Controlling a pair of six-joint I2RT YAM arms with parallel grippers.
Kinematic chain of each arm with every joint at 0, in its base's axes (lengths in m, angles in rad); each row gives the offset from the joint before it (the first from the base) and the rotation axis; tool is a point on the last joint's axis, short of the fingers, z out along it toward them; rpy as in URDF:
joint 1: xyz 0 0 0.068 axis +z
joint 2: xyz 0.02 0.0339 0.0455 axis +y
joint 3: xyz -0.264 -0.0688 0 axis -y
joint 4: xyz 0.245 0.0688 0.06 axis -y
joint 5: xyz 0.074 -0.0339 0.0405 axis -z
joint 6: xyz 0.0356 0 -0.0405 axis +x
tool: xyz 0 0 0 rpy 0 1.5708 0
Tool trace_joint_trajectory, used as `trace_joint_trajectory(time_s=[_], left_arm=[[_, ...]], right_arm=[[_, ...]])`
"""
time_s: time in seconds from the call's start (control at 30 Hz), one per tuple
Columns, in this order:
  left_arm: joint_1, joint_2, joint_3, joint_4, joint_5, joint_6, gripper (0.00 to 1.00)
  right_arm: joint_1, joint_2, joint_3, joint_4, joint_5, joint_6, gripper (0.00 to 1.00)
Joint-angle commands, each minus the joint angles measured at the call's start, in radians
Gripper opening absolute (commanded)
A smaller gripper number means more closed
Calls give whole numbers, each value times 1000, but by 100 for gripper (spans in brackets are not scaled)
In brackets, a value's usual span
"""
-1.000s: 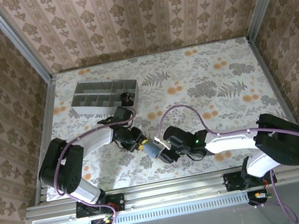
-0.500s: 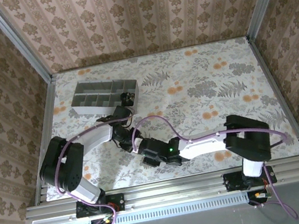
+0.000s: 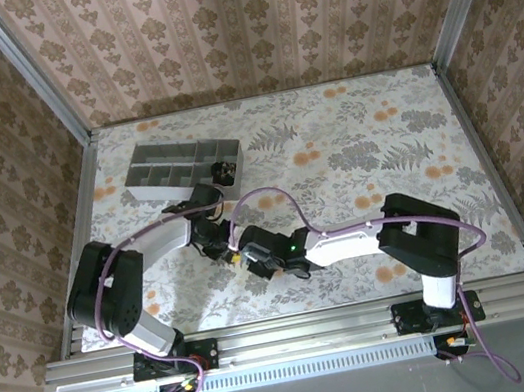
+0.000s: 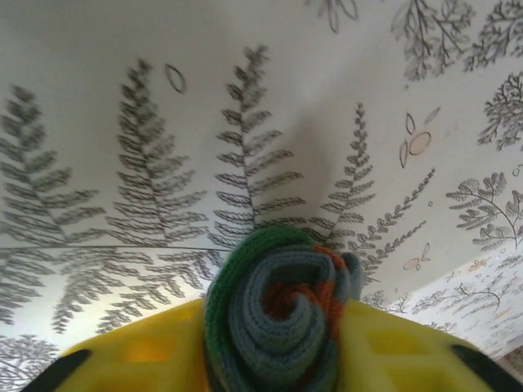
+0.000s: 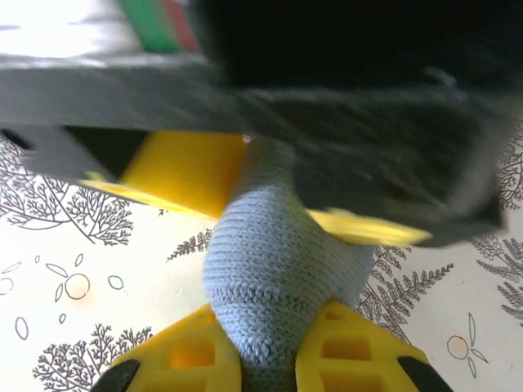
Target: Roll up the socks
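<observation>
Now, near the front-left of the table, L gripper has the rolled teal-grey sock btw its yellow pads, touching both. Gripped or slack, can't tell. R gripper meets it from the right, jaws narrow, pinching sock's grey end.

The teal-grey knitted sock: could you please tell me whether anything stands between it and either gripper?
Nothing visible does. The rolled teal-grey knitted sock sits directly between the yellow fingers of the left gripper, and the right gripper pinches its plain grey-blue end, fabric touching both fingers.
</observation>
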Motion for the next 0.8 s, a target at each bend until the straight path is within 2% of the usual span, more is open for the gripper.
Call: trace_joint_trajectory(time_s=[0.0,0.1,0.2,0.4,0.53,0.6,0.67,0.7,0.77], left_arm=[[22,-62,-20,2,35,-12,46],[24,-43,-34,111,78,-52,52],[18,-18,-61,200,111,-103,53],[-3,32,-77,228,137,-124,54],[-24,82,-80,277,163,-150,53],[-37,105,-72,256,168,-145,48],[-42,108,-90,257,163,-156,33],[-42,100,-104,273,162,-167,24],[-33,59,-129,298,146,-189,2]], right_arm=[[-107,61,-119,-94,-213,116,0],[-173,81,-148,-47,-392,158,0],[-227,96,-179,2,-511,207,0],[-299,129,-203,49,-638,276,0],[-306,136,-197,45,-647,284,0],[-309,133,-197,47,-643,285,0],[-309,122,-192,37,-630,275,1],[-308,111,-189,29,-621,269,7],[-302,56,-187,2,-578,235,27]])
